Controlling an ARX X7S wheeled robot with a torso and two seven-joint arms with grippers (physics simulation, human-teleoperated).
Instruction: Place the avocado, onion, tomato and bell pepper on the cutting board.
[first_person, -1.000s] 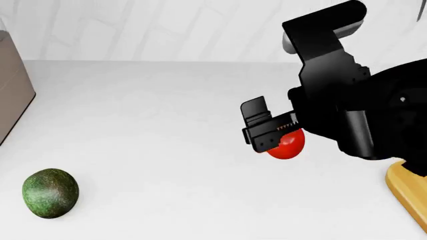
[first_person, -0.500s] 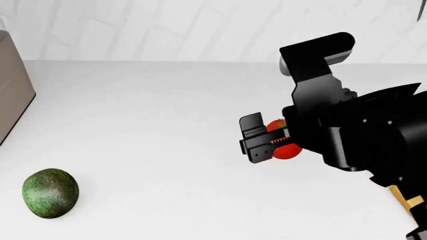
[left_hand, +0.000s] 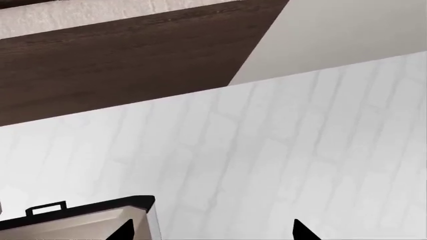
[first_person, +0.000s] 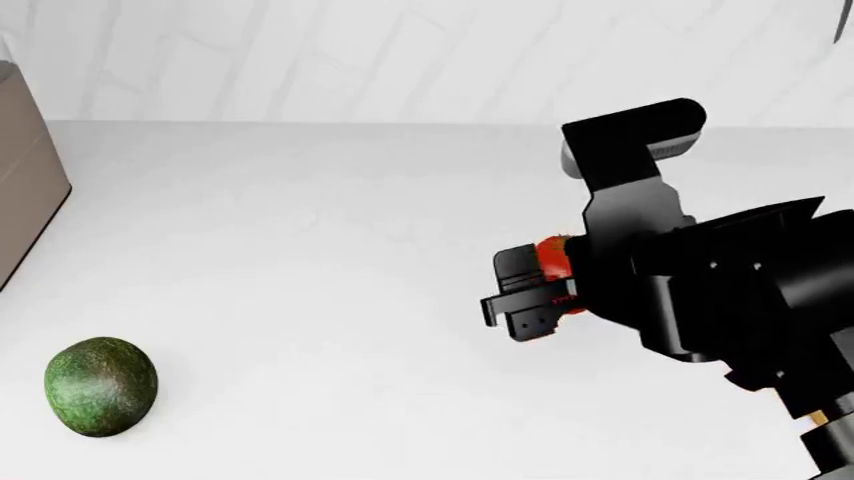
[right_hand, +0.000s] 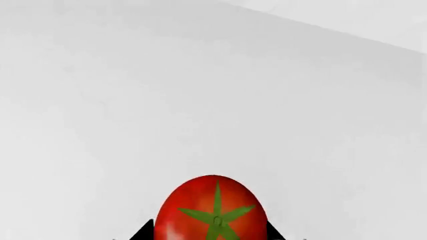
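Red and glossy, the tomato (right_hand: 212, 210) sits clamped between the right gripper (first_person: 534, 295) jaws, calyx facing the wrist camera, still resting on the white counter (first_person: 294, 220). The avocado (first_person: 100, 386) lies well apart toward the robot's left — cutting board not discernible. Left gripper's state cannot be told; no legible writing.

No readable text, labels, numbers, signs anywhere
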